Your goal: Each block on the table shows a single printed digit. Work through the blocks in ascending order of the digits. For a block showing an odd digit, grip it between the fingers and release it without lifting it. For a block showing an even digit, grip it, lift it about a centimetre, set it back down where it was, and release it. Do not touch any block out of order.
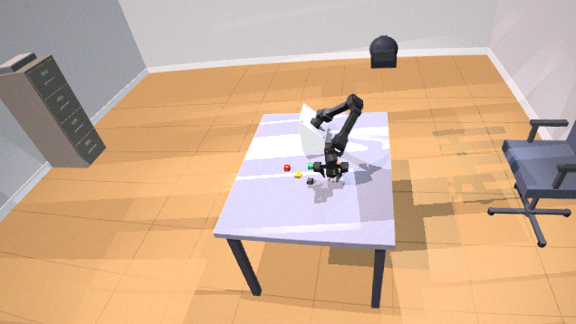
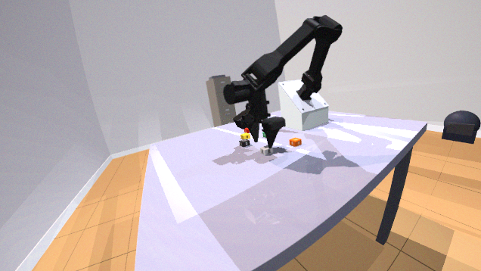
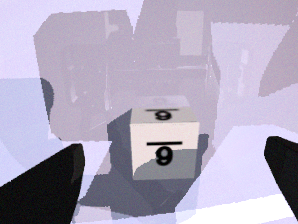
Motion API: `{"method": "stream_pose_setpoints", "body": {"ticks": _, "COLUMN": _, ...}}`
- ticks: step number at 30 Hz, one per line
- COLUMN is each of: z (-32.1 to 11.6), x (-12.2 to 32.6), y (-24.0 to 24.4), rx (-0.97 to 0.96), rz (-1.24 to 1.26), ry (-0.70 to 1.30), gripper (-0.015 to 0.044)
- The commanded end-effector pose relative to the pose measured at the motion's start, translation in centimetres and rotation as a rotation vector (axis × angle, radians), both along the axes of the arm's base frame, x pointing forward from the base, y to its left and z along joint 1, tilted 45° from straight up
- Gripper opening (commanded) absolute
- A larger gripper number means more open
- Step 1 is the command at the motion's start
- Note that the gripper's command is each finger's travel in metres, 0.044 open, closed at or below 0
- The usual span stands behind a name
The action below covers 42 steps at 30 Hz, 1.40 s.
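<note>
A white block (image 2: 266, 151) (image 3: 164, 150) sits on the table below my gripper (image 1: 332, 176) (image 2: 263, 144) (image 3: 177, 149). Its faces show a black 6 or 9 with a bar above it in the wrist view; I cannot tell which digit. The gripper is open and empty, its fingertips apart on the left and right of the block in the wrist view and a little above the table. An orange block (image 2: 295, 142), a green block (image 1: 311, 166) (image 2: 264, 134), a dark block (image 1: 310, 181) (image 2: 244, 143), a yellow block (image 1: 298, 175) (image 2: 245, 136) and a red block (image 1: 287, 167) (image 2: 246, 130) stand apart from it, digits unreadable.
A white sloped box (image 1: 312, 137) (image 2: 314, 119) carries the arm's base at the back of the table (image 1: 290, 213) (image 2: 212, 189). The green and dark blocks stand left of the gripper in the top view, the green one close beside it. Arm shadows fall around the white block.
</note>
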State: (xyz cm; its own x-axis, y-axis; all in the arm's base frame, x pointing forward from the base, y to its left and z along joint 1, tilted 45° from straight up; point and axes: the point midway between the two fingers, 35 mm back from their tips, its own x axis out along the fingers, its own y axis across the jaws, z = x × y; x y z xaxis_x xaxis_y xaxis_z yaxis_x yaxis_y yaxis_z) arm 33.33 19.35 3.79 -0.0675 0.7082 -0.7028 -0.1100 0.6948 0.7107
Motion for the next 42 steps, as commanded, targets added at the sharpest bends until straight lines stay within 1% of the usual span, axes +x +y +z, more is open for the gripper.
{"method": "stream_pose_setpoints", "body": {"ticks": 1, "z": -0.56, "x": -0.07, "y": 0.39, "rx": -0.004, "rz": -0.005, "ry": 0.003, "gripper": 0.04}}
{"method": "stream_pose_setpoints", "body": {"ticks": 11, "z": -1.53, "x": -0.22, "y": 1.39, "rx": -0.003, "rz": -0.005, "ry": 0.003, "gripper": 0.04}}
{"method": "stream_pose_setpoints", "body": {"ticks": 21, "z": -1.53, "x": -0.22, "y": 1.39, "rx": -0.003, "rz": -0.005, "ry": 0.003, "gripper": 0.0137}}
{"method": "stream_pose_setpoints", "body": {"ticks": 22, "z": -1.53, "x": -0.22, "y": 1.39, "rx": -0.003, "rz": -0.005, "ry": 0.003, "gripper": 0.012}}
{"method": "stream_pose_setpoints", "body": {"ticks": 42, "z": -1.12, "x": -0.17, "y": 0.97, "rx": -0.003, "rz": -0.005, "ry": 0.003, "gripper": 0.012}}
